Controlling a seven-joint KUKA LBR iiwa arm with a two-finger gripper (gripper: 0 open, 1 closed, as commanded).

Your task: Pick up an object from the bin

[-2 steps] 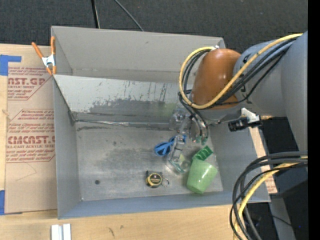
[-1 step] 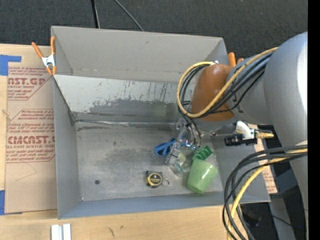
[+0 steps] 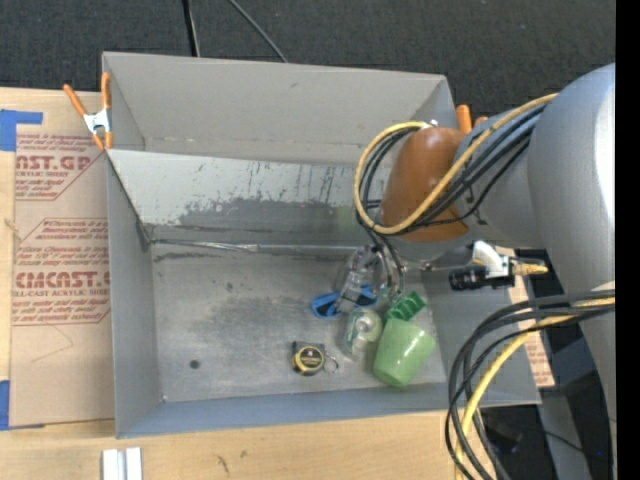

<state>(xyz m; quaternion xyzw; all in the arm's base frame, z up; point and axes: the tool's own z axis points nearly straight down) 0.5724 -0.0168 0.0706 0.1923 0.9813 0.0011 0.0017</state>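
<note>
blue clip [image 3: 325, 305], perhaps, on scuffed bin [image 3: 230, 308]

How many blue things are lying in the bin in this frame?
1. The blue thing lies on the bin floor right of centre, beside a clear piece; the arm may hide others.

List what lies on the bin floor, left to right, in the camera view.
Small round black-and-yellow item → blue piece → clear plastic thing → green cup.
</note>
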